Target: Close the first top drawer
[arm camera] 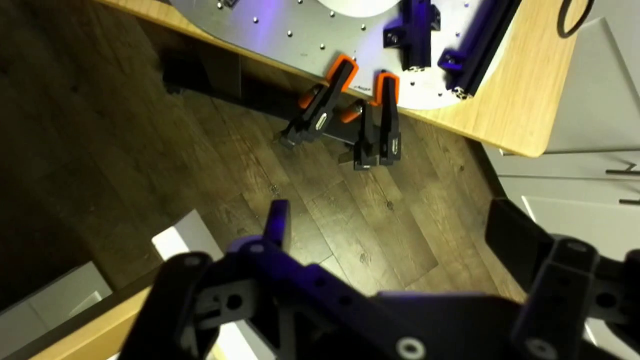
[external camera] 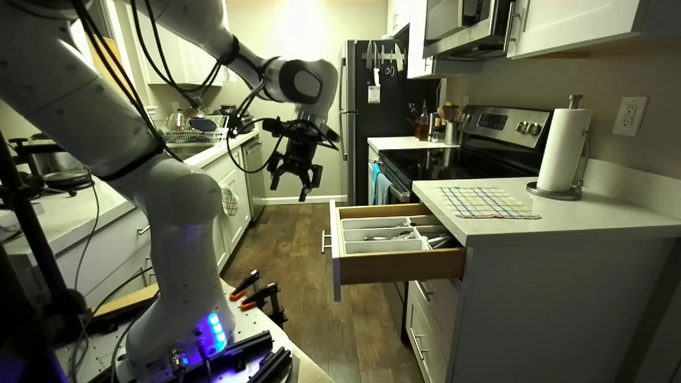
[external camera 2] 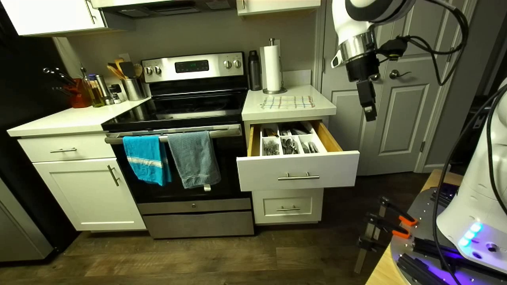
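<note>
The top drawer stands pulled out from the counter. Its white flat front point(external camera 2: 257, 172) with a bar handle point(external camera 2: 298, 177) and its wooden side point(external camera: 399, 267) show in the exterior views. A white divided tray point(external camera: 384, 246) inside holds utensils. In the wrist view part of the drawer's wooden side point(arm camera: 107, 325) and white front point(arm camera: 192, 232) show at lower left, partly hidden by the gripper. My gripper point(external camera: 290, 185) is open and empty, above the drawer's height and out in front of its front, apart from it. It also shows in an exterior view point(external camera 2: 370, 113) and in the wrist view point(arm camera: 395, 230).
White lower drawers point(external camera 2: 288, 208) sit under the open drawer. The countertop point(external camera: 558, 218) above bears a checked cloth point(external camera: 487, 202) and a paper towel roll point(external camera: 564, 149). A stove point(external camera 2: 194, 103) stands beside it. Black and orange clamps point(arm camera: 345, 115) stick out from the robot's table edge.
</note>
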Available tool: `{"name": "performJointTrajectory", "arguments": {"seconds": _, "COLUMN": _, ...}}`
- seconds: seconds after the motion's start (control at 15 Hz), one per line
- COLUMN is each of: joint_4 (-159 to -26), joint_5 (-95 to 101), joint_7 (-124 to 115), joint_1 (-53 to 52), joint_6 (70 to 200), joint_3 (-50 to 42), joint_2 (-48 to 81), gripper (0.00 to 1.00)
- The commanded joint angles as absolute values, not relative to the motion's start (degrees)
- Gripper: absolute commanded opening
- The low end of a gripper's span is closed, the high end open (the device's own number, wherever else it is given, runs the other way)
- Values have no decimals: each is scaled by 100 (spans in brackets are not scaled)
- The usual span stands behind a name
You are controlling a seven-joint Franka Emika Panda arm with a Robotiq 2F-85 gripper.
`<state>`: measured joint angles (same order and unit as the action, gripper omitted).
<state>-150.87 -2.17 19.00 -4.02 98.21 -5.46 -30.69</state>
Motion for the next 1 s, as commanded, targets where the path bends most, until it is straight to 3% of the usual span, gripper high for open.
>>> {"name": "performJointTrajectory", "arguments": {"seconds": 0.0, "joint_4": -15605, "joint_5": -72, "joint_7": 2185, "joint_1": -314, "joint_6": 10399, "joint_3": -592, "joint_2": -3038, "gripper": 100}}
{"name": "performJointTrajectory", "arguments": {"seconds": 0.53, "joint_4": -16017, "joint_5": -284, "joint_7": 2219, "joint_1": -388, "joint_6": 13157, "joint_3": -809, "joint_2": -2132, "gripper": 100}}
{"name": "performJointTrajectory", "arguments": {"seconds": 0.93, "joint_4": -15979, "joint_5": -1263, "joint_7": 2638, "joint_1": -556, "joint_6": 13524, "joint_3": -960, "joint_2": -1569, "gripper": 100}}
